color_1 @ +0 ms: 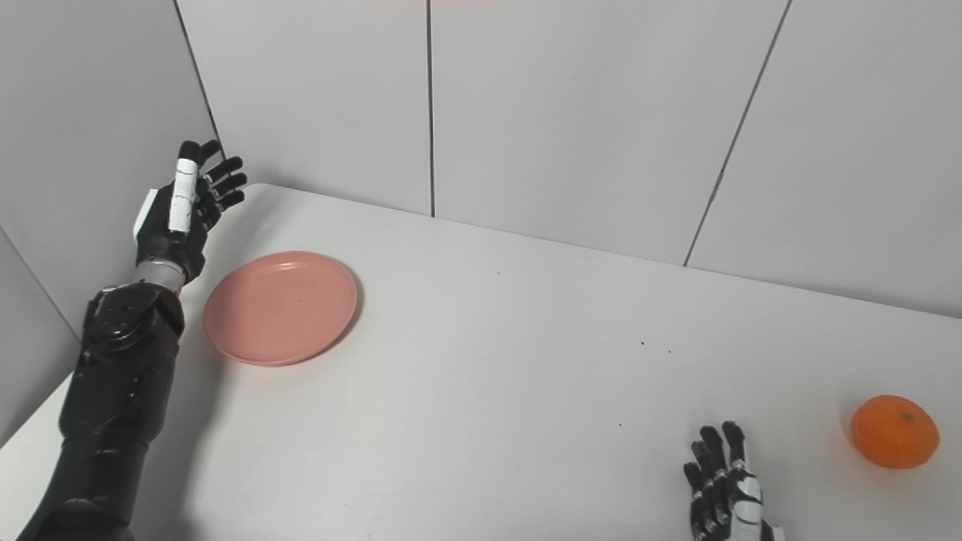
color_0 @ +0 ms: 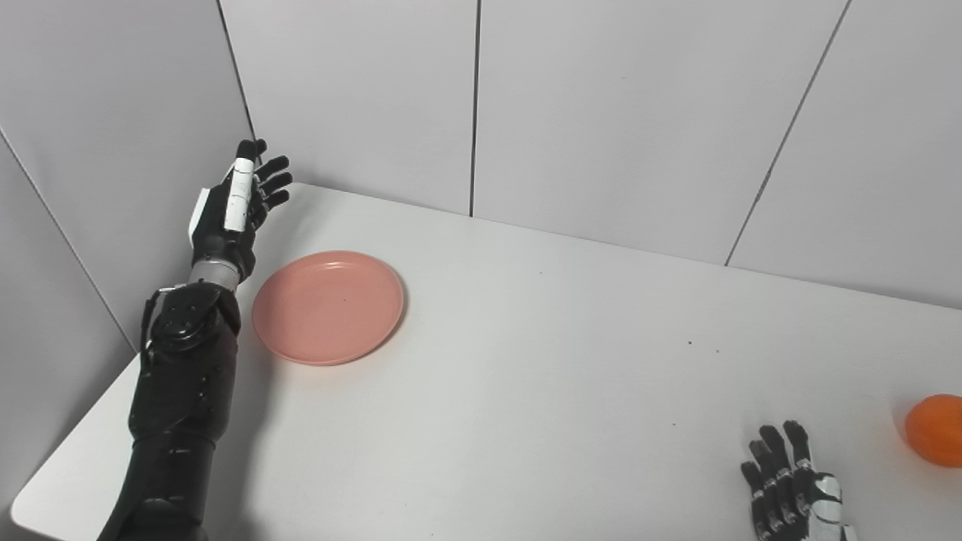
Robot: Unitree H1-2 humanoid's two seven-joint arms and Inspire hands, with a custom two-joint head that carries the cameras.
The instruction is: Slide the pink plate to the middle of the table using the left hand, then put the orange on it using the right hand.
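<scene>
Left eye view
- Left hand: I see my left hand [color_0: 234, 214] raised at about 10 o'clock, near the wall corner, fingers straight and slightly fanned, holding nothing. It sits just beside the plate's far-left edge without touching it.
- Pink plate: the pink plate [color_0: 328, 307] lies flat on the white table [color_0: 541, 376], at 9 to 10 o'clock from the table's middle, well left of centre.
- Right hand: my right hand [color_0: 793, 488] shows at 5 o'clock by the bottom edge, fingers extended and a little apart, empty, low over the tabletop.
- Orange: the orange [color_0: 936, 430] sits at 4 o'clock, cut by the picture's right edge, near the right hand but apart from it.

Right eye view
- Left hand: same pose at 10 o'clock, fingers [color_1: 225, 180] apart, palm turned toward the plate.
- Pink plate: at 9 o'clock, empty, clear of the arm's forearm beside it.
- Right hand: at 5 o'clock, only fingers and part of the back visible; fingers loosely spread.
- Orange: whole here, at 4 o'clock on the table, to the right of the right hand, well apart from the plate.
</scene>
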